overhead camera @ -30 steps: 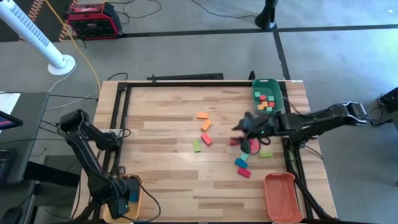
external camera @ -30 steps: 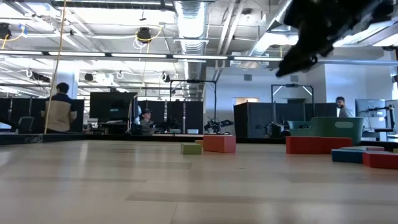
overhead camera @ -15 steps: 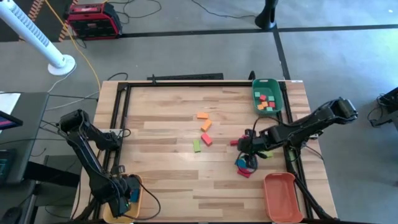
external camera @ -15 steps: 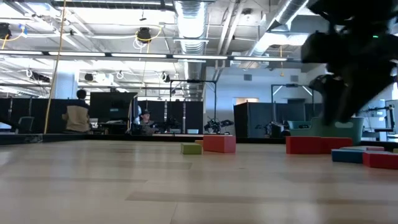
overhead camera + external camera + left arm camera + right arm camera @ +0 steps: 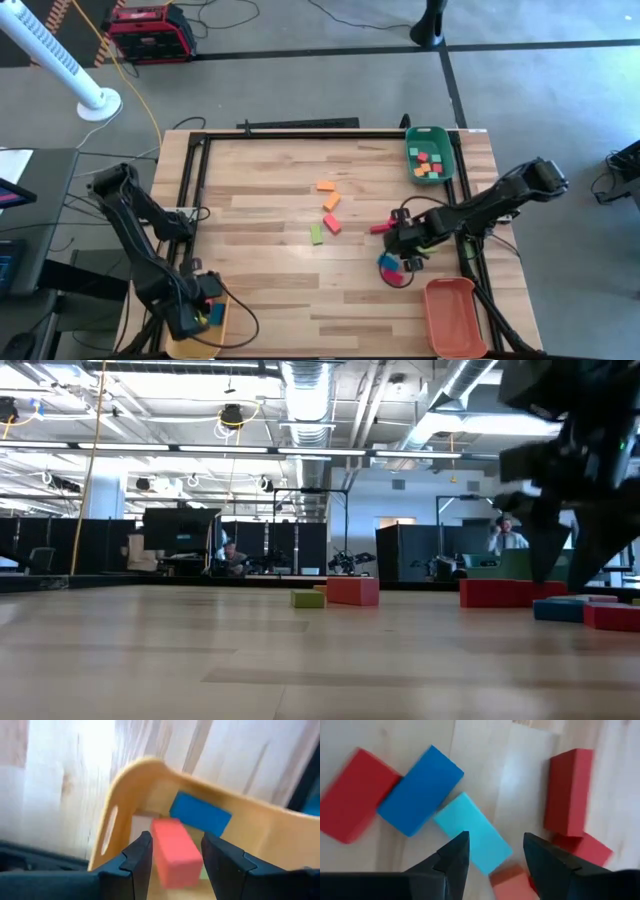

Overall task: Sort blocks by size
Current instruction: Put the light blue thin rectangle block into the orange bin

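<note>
My left gripper hangs over the yellow tray at the table's near left corner, open. A red block lies in the tray beneath the gap, beside a blue block. My right gripper points down, open, over a cluster near the right edge. A teal block lies flat on the table under the gap. Beside it lie a blue block and red blocks. Whether either gripper's fingers touch a block I cannot tell.
Two orange blocks, a green block and a red block lie mid-table. A green tray with small blocks stands far right. An orange tray stands near right. Bare wood stretches across the left half.
My right gripper has dropped toward the table and moved toward the near edge, tipping from a slant to point down over the blue and red cluster. My left gripper has risen a little above the yellow tray.
</note>
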Tool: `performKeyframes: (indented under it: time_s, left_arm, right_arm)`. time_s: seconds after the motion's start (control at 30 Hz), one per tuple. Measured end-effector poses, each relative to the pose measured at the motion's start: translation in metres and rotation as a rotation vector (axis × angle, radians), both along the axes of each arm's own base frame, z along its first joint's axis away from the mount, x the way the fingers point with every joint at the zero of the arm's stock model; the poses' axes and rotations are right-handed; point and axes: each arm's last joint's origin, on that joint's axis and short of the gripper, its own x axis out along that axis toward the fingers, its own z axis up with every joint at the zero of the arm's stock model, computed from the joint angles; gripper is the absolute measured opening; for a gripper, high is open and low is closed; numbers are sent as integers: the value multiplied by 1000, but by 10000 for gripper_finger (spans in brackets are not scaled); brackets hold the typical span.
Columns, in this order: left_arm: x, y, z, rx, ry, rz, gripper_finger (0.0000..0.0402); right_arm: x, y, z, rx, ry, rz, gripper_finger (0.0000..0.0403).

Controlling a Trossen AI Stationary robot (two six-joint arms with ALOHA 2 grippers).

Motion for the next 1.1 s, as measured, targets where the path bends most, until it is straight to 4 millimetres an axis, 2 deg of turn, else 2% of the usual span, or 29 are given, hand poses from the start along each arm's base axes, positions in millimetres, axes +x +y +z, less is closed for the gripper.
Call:
performKeyframes:
  time_s: [0.23, 0.47, 0.7, 0.93, 1.1]
  left_arm:
    - [-4, 20, 30, -18, -173, -24, 161]
    - [2, 47, 46, 26, -258, -66, 161]
    - [19, 67, 49, 106, -284, -135, 161]
    - [33, 81, 49, 157, -283, -169, 161]
    - [39, 87, 50, 175, -289, -188, 161]
  right_arm:
    - [11, -1, -25, -29, 112, 43, 220]
    - [9, 0, -23, 11, 108, 42, 210]
    - [3, 0, -7, 75, 42, 39, 201]
    - [2, -2, 3, 60, -23, 27, 254]
    - [2, 7, -6, 65, 33, 117, 264]
